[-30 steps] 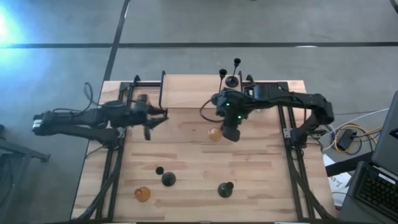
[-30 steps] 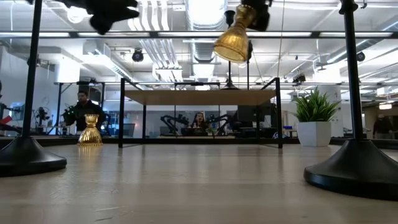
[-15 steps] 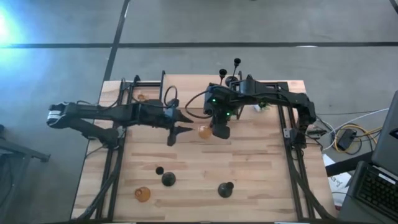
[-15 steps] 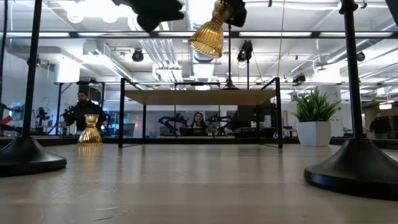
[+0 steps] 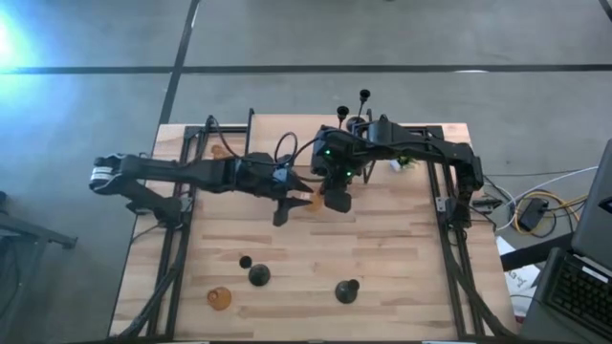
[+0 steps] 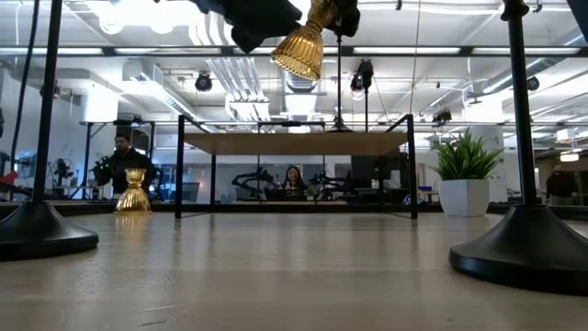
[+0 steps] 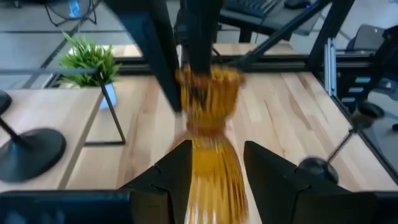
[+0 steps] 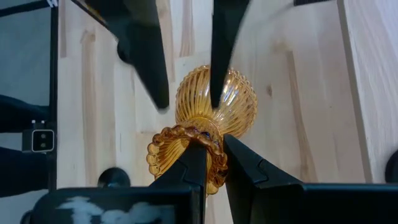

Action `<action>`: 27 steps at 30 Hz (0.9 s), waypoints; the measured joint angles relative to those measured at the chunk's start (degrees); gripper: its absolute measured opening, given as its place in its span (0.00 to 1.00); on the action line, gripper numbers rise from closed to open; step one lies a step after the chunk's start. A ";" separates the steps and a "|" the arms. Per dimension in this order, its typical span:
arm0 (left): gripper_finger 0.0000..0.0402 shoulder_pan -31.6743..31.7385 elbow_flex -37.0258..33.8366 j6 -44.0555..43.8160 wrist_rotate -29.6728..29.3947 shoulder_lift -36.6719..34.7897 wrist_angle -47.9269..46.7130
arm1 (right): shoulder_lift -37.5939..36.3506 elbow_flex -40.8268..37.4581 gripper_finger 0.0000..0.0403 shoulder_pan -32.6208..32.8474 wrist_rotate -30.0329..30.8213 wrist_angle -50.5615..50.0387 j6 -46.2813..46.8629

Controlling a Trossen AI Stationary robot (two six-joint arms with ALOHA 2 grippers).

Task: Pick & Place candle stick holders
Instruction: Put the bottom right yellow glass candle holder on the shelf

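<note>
Left gripper has reached the right gripper's amber holder

- Right hand hangs mid-frame in the high view, fingers pinched together, arm reaching in from the right.
- Left hand meets it from the left, fingers parted.

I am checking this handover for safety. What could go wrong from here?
1. The right tool pinches the amber holder only by the rim of its smaller end, high above the table; a slip would likely drop it.
2. The left tool has open fingers on both sides of the holder. If the right lets go before they close, it may fall.
3. Both tools are close together, so they could bump.
</note>
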 joint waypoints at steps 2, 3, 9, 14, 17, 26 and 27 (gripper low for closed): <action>0.37 0.07 0.82 -0.40 -0.36 1.06 -0.04 | 0.00 -0.09 0.06 0.03 0.06 -0.37 0.00; 0.37 0.09 1.28 -0.84 -0.49 1.61 -0.17 | 0.00 -0.09 0.06 0.07 -0.03 -0.26 0.01; 0.38 0.22 3.93 -1.77 -0.24 4.32 -0.51 | 0.00 -0.09 0.06 0.08 -0.08 -0.03 0.00; 0.46 0.22 4.49 -3.31 -0.23 5.36 -0.36 | 0.00 -0.09 0.06 0.07 -0.09 0.53 -0.11; 0.55 0.27 4.47 -4.08 -0.23 5.90 -0.46 | 0.00 0.00 0.06 0.07 -0.21 0.54 -0.14; 0.67 0.22 4.31 -2.29 0.54 5.76 2.02 | 0.00 0.04 0.06 0.01 -0.19 0.69 -0.59; 0.67 0.22 4.31 -2.27 1.16 5.74 3.03 | 0.00 0.04 0.06 0.01 -0.29 0.77 -0.71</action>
